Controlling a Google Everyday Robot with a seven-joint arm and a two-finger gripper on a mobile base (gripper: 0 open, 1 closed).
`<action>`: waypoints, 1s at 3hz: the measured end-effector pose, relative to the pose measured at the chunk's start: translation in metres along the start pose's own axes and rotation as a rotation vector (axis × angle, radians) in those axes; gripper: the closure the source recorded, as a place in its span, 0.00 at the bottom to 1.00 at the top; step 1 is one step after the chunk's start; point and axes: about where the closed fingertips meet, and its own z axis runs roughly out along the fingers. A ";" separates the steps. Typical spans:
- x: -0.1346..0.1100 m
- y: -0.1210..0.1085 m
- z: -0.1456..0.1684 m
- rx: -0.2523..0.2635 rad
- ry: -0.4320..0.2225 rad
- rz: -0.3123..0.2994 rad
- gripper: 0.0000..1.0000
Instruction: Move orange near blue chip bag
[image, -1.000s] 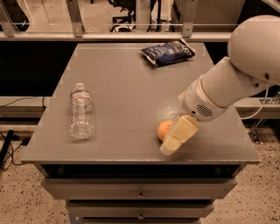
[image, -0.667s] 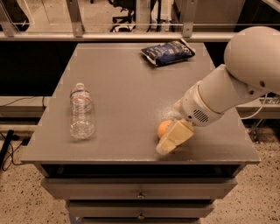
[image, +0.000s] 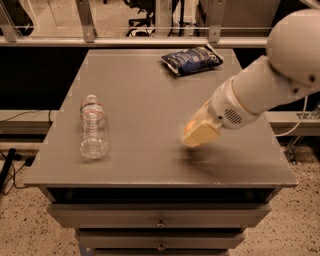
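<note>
The grey table (image: 150, 165) carries a water bottle (image: 93, 127) and blue chip bag (image: 192, 60), end effector (image: 197, 134) over its front-right.

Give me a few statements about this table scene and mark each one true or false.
1. The water bottle stands upright. False: it lies on its side on the left part of the table.
2. The blue chip bag lies near the table's far edge. True.
3. The orange touches the blue chip bag. False: it is well apart from the bag, toward the front right, at the gripper.
4. The gripper is over the right half of the table, shut on the orange. True.
</note>
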 end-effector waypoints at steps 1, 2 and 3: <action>-0.018 -0.017 -0.029 0.042 -0.053 -0.019 0.95; -0.022 -0.018 -0.031 0.047 -0.059 -0.023 1.00; -0.023 -0.020 -0.031 0.053 -0.063 -0.027 1.00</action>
